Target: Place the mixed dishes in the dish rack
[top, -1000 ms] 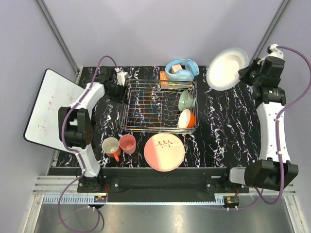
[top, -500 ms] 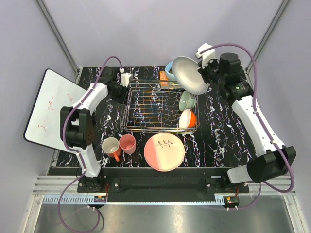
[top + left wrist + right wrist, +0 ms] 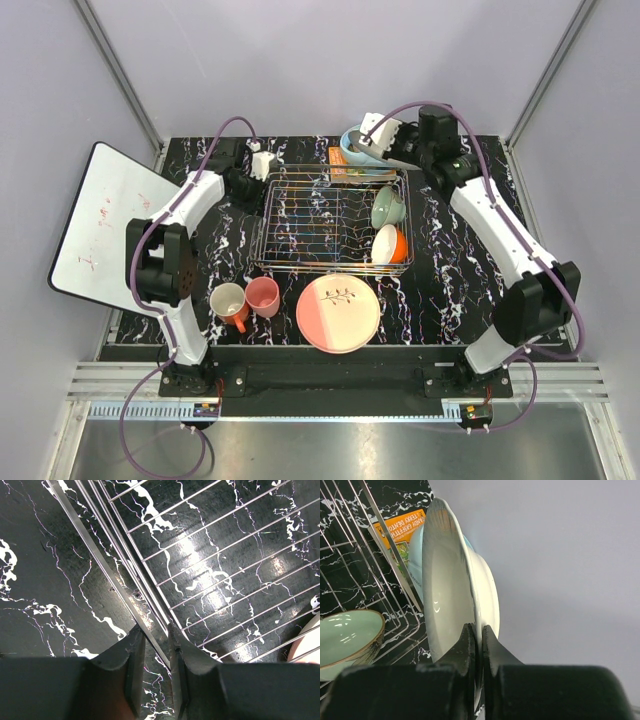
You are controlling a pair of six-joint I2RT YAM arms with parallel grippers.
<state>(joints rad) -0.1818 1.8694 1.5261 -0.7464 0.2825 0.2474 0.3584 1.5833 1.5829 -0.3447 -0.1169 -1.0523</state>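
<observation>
1. Where the black marbled tabletop (image 3: 450,280) ends on the left, a white board with red marks (image 3: 100,225) hangs over its edge.
2. Left pincer (image 3: 156,630) is at the middle of the dish rack's left side. It is narrow, pinched on the rim wire, which runs between its fingers.
3. Cream mug with orange handle (image 3: 226,302) and salmon-pink cup (image 3: 263,296) stand upright, just beside each other, on the tabletop off the rack's near-left corner.
4. Pink-and-cream plate with leaf sprig (image 3: 338,313) lies flat on the tabletop, just in front of the rack's near rim.
5. Pale green bowl (image 3: 385,207) and orange-outside white bowl (image 3: 385,245) stand on edge in the rack's right end, the green one farther back and the orange one nearer.
6. Light blue headphones (image 3: 347,143) sit on an orange box (image 3: 345,170), just behind the rack's far rim.
7. Right pincer (image 3: 479,630) is clamped tight on the rim of the white plate (image 3: 447,580). The plate is held upright, edge-on, in the air over the rack's far-right corner, close in front of the headphones.
</observation>
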